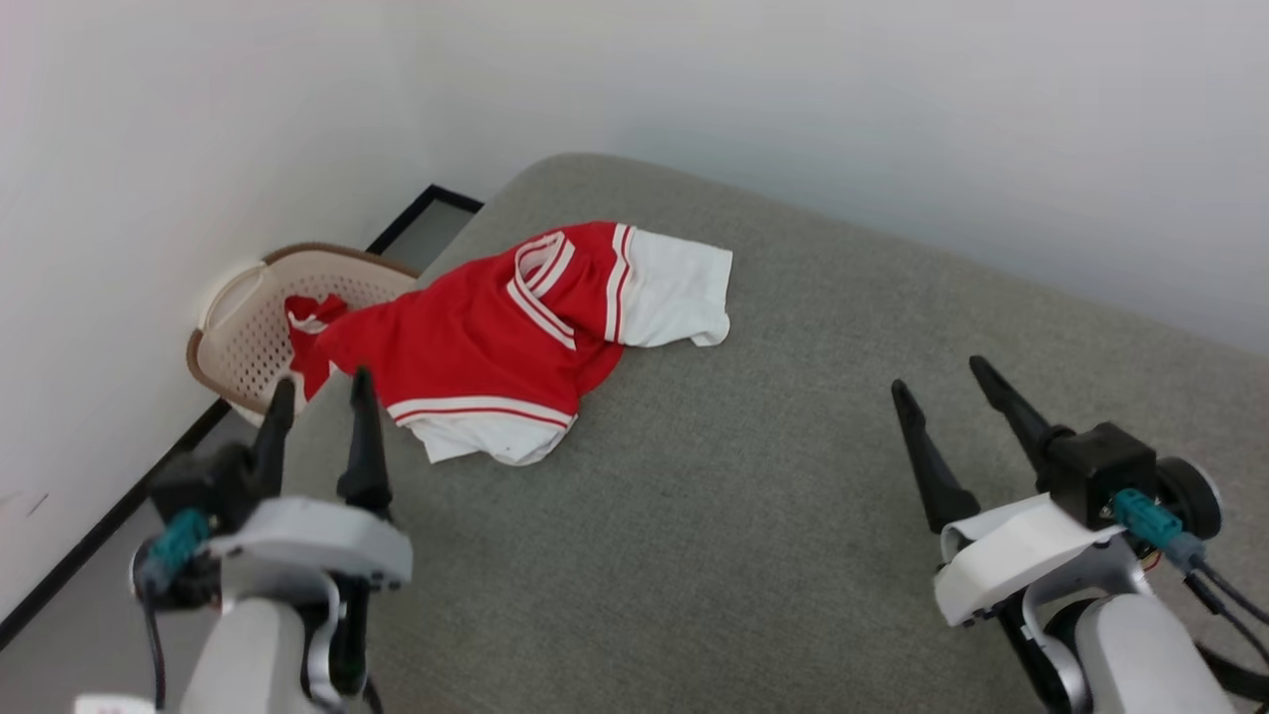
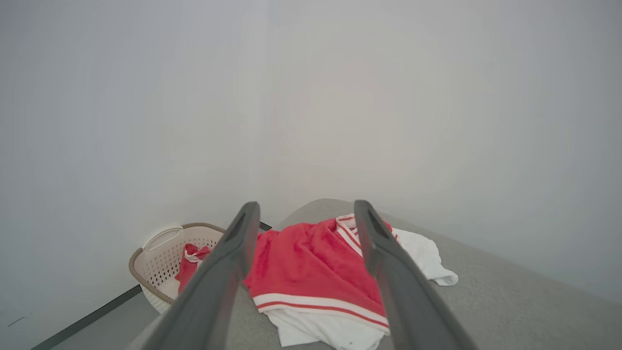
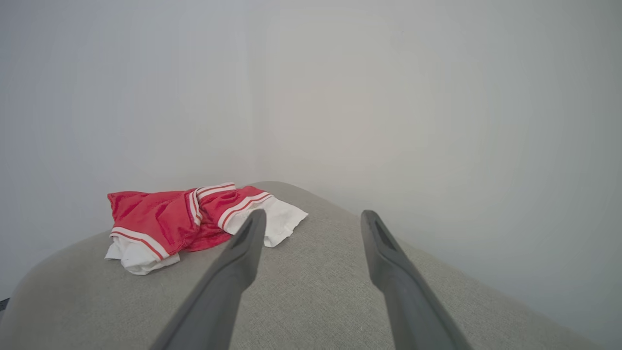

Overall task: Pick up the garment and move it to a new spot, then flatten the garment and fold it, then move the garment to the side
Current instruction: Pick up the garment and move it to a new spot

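Upper left of head frame: crumpled red soft-fabric T-shirt with white sleeves (image 1: 476, 337) on grey cushion (image 1: 744, 476), one end at beige perforated basket (image 1: 233, 332); pick-up pending.
Left gripper (image 1: 322, 379), right gripper (image 1: 937, 374) spread, empty; next, likely: reach, pinch cloth.

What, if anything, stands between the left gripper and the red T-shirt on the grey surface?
Nothing visible does. The left gripper, open, points at the garment with only bare grey surface between them. The basket stands off the surface's left edge, beside the path rather than across it.
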### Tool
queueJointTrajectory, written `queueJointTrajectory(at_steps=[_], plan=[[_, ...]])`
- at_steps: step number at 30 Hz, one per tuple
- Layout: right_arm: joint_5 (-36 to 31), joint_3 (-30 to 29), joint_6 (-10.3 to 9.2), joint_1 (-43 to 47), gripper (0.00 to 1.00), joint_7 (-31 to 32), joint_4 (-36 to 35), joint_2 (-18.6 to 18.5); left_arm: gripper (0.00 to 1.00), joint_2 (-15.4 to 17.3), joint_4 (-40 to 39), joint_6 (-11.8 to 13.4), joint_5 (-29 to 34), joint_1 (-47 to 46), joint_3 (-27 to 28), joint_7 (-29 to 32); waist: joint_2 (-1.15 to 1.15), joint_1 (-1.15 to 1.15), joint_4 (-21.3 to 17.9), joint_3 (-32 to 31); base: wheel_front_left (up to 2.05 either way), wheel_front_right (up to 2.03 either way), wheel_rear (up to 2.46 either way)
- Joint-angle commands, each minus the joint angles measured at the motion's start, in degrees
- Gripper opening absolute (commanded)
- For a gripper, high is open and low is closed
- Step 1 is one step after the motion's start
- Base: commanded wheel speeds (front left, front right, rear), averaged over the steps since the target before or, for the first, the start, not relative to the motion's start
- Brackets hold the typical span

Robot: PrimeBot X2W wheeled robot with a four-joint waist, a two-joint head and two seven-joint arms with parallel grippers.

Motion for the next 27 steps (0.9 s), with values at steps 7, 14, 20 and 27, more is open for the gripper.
queueJointTrajectory(at_steps=[7,14,20,27], plan=[[-0.07,-1.27,-0.02,-1.57,1.0,2.32,-2.88,-3.09,1.0,0.62,3.04,-3.41,-3.24,-10.33,-1.37,6.12,0.0,0.0,1.01,5.94,0.0,0.0,0.0],[-1.38,-0.3,-0.03,-3.2,1.0,6.54,-9.53,-5.36,1.0,3.28,11.6,-5.65,-7.45,-22.77,-1.81,15.47,0.0,0.0,-2.59,12.55,0.0,0.0,0.0],[-1.48,0.38,-0.03,-5.35,1.0,9.4,-14.56,-7.29,1.0,5.81,21.87,-6.43,-10.29,-31.21,-2.44,23.06,0.0,0.0,-6.21,17.81,0.0,0.0,0.0],[-1.57,0.6,-0.03,-7.68,1.0,12.55,-19.48,-9.2,1.0,7.13,34.63,-6.8,-13.1,-38.77,-3.73,32.18,0.0,0.0,-9.44,23.32,0.0,0.0,0.0]])
